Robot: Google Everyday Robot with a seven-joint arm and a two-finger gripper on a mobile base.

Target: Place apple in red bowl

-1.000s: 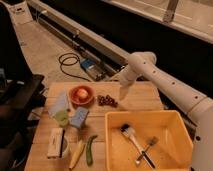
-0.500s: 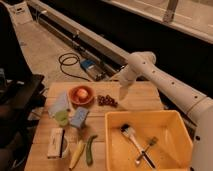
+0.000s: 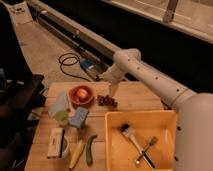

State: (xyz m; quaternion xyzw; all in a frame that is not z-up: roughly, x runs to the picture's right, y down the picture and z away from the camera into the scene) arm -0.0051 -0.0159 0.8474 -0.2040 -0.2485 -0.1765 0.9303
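**Asker:** How was your arm standing just then?

**Me:** My white arm (image 3: pixel 150 75) rose from the lower right, up and leftward over the pale wooden table (image 3: pixel 135 97). It bent sharply at its highest point, and from that bend the last part pointed almost straight down. My gripper (image 3: pixel 113 89) hung at the end of it, over the far part of the table. It was well above the table, near the cluster of dark purple grapes (image 3: pixel 106 100).

**Asker:** Was it spread or pressed together?

**Me:** I could not tell. It showed only as a narrow pale tip against the wood.

**Asker:** And the fruit you were sent for?

**Me:** The small round apple (image 3: pixel 81 92), pale yellow-orange with a reddish blush, sat inside the small round shallow orange-red bowl (image 3: pixel 73 99). It filled only part of the hollow, so much of the bowl's inside showed around it. It looked whole and lay apart from my gripper, which hung to the right of the bowl as the camera saw it. The bowl stood on the table near the grapes.

**Asker:** What else lay about?

**Me:** A large yellow rectangular bin (image 3: pixel 140 114) stood at the near right. In it lay a dark-headed brush with a pale handle (image 3: pixel 129 134). A flat blue packet (image 3: pixel 79 116) lay in front of the bowl.
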